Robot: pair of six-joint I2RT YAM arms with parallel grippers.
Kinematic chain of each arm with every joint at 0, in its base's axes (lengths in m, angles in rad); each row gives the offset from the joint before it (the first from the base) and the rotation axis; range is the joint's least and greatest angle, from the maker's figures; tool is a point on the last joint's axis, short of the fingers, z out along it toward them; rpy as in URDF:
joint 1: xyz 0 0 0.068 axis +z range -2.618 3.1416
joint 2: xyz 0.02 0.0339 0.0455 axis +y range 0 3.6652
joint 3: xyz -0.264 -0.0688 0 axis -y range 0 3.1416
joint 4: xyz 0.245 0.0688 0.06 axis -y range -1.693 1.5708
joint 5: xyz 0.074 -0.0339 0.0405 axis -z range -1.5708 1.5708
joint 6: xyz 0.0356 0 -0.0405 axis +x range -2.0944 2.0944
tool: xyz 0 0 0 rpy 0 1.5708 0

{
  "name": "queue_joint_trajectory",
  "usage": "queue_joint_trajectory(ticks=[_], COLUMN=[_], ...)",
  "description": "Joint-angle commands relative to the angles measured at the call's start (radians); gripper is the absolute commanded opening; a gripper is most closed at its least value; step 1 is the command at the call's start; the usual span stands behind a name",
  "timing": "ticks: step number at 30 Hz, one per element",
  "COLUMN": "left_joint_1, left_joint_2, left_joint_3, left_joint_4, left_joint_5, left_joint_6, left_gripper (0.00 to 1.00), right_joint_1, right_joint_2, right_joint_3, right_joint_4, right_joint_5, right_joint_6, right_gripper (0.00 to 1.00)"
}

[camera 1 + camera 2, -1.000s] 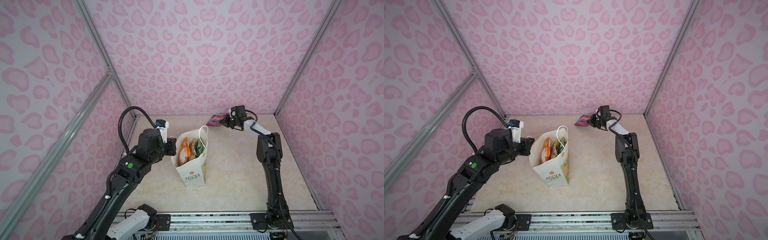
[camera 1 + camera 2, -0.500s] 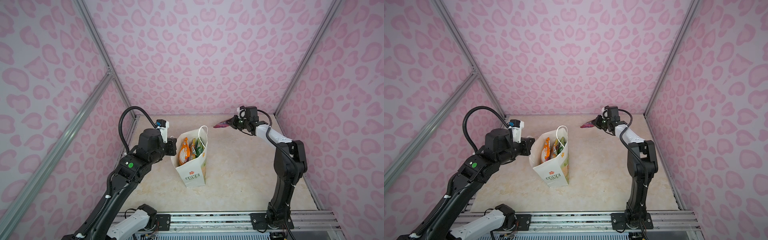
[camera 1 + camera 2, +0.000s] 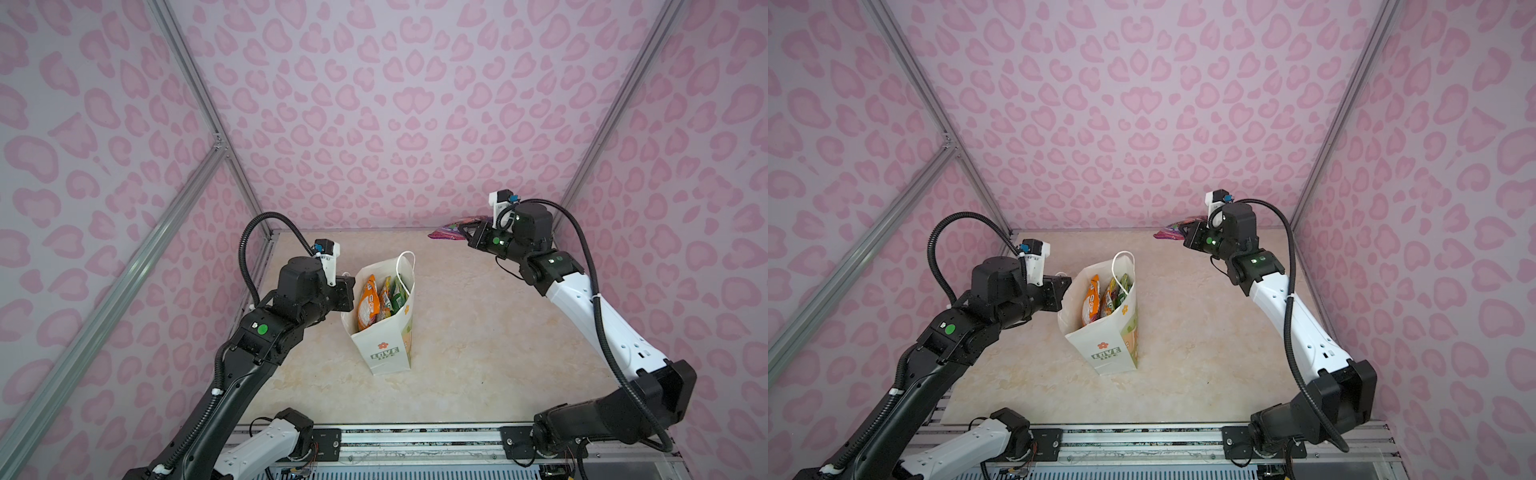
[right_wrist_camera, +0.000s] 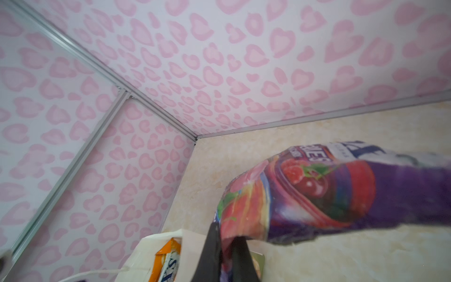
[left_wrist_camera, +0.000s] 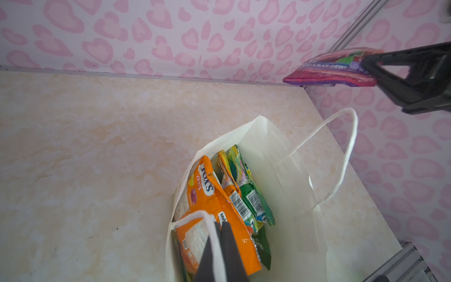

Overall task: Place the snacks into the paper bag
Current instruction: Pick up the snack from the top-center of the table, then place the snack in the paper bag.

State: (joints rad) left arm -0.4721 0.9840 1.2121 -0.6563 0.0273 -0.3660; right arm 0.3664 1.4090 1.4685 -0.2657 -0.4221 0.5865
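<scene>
One purple packet [image 3: 449, 230] had lifted off the far surface [image 3: 478, 332] — right end effector [image 3: 466, 232] pinching its end, far and right of the paper bag [image 3: 386, 353]. Left end effector [image 5: 219, 227] stayed clamped on the bag's cord handle [image 5: 195, 214] — mouth open, other snacks [image 3: 368, 303] inside, drop-in likely next.

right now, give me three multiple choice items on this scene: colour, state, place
1. The FOX'S FRUITS packet in the paper bag is: A orange; B blue; C black.
2. The left gripper is: A wide open; B shut on the bag's cord handle; C shut on a packet.
3. The purple packet is: A in the paper bag; B in the left gripper; C in the air, in the right gripper.
A: its front is orange. B: white cord sits between closed fingers. C: jaws pinch it aloft.
</scene>
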Motion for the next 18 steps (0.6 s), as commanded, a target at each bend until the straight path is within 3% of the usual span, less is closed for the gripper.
queue_joint_trajectory(ticks=[1, 7, 13, 18], left_joint_1=[0.001, 0.001, 0.001, 0.001], left_joint_2=[-0.005, -0.018, -0.021, -0.027], left_joint_3=[0.0, 0.0, -0.001, -0.003], left_joint_4=[0.038, 0.041, 0.042, 0.043], left_joint_5=[0.013, 0.014, 0.022, 0.018], left_joint_6=[-0.002, -0.003, -0.006, -0.008], left_gripper=[0.05, 0.05, 0.05, 0.05], right_joint_1=[0.08, 0.265, 0.417, 0.471], right_joint_2=[-0.021, 0.036, 0.191, 0.266], right_joint_3=[0.097, 0.32, 0.55, 0.592], right_joint_4=[-0.086, -0.19, -0.27, -0.291], right_joint_5=[0.071, 0.121, 0.113, 0.094], right_joint_6=[-0.092, -0.165, -0.205, -0.2], right_gripper=[0.0, 0.0, 0.0, 0.0])
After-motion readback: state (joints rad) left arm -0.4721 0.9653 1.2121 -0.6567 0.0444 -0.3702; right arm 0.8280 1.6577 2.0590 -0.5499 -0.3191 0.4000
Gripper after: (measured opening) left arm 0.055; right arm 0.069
